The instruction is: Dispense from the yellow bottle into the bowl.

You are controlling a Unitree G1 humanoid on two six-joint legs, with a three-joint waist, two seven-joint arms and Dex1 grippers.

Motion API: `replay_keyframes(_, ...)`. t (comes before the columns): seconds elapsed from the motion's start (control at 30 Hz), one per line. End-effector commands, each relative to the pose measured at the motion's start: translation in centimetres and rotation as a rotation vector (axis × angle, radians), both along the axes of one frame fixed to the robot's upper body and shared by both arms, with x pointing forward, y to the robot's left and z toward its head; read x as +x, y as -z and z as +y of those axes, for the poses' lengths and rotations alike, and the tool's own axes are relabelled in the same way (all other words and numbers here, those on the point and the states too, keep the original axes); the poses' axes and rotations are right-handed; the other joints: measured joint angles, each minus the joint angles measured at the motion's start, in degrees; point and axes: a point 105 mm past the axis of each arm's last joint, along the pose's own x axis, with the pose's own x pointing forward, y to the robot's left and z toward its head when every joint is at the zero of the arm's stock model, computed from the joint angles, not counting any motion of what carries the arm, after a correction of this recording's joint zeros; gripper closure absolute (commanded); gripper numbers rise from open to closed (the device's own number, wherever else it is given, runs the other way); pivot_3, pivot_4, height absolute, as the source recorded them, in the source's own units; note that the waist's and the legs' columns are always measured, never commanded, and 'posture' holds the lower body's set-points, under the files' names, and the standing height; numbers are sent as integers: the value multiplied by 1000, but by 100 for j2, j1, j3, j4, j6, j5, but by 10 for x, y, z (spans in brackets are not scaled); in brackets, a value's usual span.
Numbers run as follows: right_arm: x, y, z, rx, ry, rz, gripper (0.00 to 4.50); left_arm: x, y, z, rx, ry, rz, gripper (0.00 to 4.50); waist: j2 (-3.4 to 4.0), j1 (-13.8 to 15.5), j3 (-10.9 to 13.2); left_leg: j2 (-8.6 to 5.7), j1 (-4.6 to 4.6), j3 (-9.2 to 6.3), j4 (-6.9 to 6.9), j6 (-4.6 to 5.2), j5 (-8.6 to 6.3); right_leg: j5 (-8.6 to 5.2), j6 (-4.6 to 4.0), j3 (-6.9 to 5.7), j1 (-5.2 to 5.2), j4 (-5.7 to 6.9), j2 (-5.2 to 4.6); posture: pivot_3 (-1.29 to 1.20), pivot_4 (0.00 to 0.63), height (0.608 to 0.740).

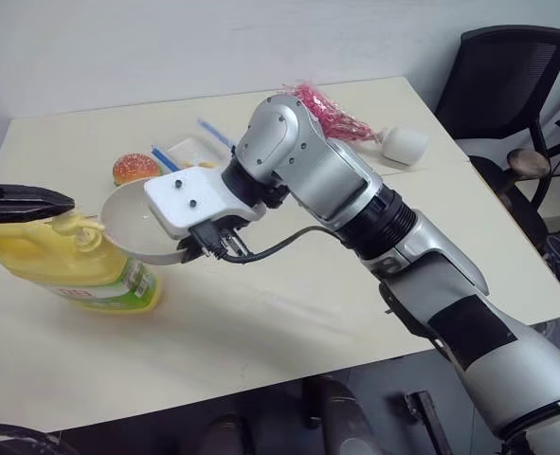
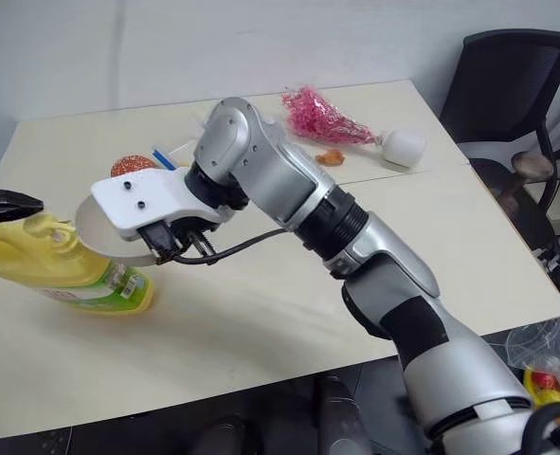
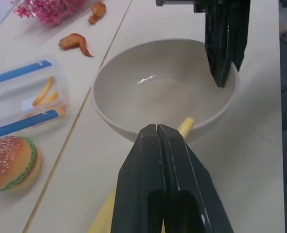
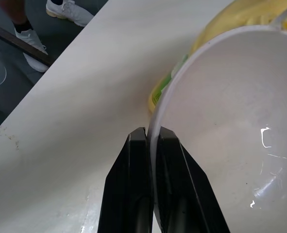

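Observation:
The yellow bottle stands at the table's left, its green-and-white label facing me. My left gripper is shut, with nothing between its fingers, right over the bottle's yellow pump top. The grey-white bowl is held off the table, tilted, close beside the pump spout. My right gripper is shut on the bowl's rim, one finger inside and one outside. In the left wrist view the bowl looks empty, and the right gripper's fingers clamp its far rim.
Behind the bowl lie a toy burger and a clear box with blue strips. A pink bouquet in a white holder and fried pieces lie further back. A black chair stands at right.

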Motion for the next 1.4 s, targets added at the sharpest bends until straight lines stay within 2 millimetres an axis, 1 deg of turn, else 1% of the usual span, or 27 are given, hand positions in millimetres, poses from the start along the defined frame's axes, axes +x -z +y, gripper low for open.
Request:
replay_keyframes(0.03, -14, -5, 6, 6, -63, -41, 4500, -9, -12, -1, 31, -3, -51, 4463, 0, 0, 0, 0, 0, 0, 1, 0, 0, 0, 0, 0, 0, 0, 0, 0, 150, 740)
replay_keyframes(0.27, -18, 2, 6, -20, -86, -58, 4500, -11, -7, -1, 53, -11, -44, 4463, 0, 0, 0, 0, 2, 2, 4, -1, 0, 0, -1, 4, 0, 6, 0, 0, 150, 740)
replay_keyframes(0.4, -18, 2, 6, -19, -86, -56, 4500, -12, -3, 3, 68, -34, -43, 4463, 0, -4, 0, 0, 3, 5, 3, -2, 0, -1, -2, 5, -1, 6, 0, 0, 150, 740)
replay_keyframes(0.53, -19, 2, 6, -21, -90, -61, 4500, -7, 11, 11, 68, -65, -27, 4463, 0, -9, 0, 0, 4, 6, 2, -2, 0, -1, -2, 6, -1, 6, 0, 0, 150, 740)
replay_keyframes(0.6, -19, 1, 6, -21, -91, -62, 4500, -4, 15, 13, 64, -73, -29, 4463, -2, -6, -1, 0, 4, 6, 3, -2, 0, -1, -2, 7, -1, 7, 0, 0, 150, 740)
replay_keyframes(0.83, -18, 2, 5, -27, -93, -69, 4500, 2, 27, 14, 55, -73, -20, 4463, -3, -3, -2, 0, 10, 10, 4, -2, 0, -1, -3, 12, 0, 13, -1, 0, 150, 740)
replay_keyframes(1.27, -18, 3, 6, -35, -100, -77, 4500, -2, 54, 11, 116, -37, 61, 4463, -2, 7, -3, 0, 23, 18, 4, -2, 0, -3, -6, 24, 2, 26, -1, 0, 150, 740)
replay_keyframes(1.4, -19, 3, 6, -37, -104, -77, 4500, -3, 62, 11, 135, -34, 76, 4463, 10, 15, -10, 0, 30, 23, 3, -2, 0, -4, -8, 30, 5, 30, -2, 0, 150, 740)
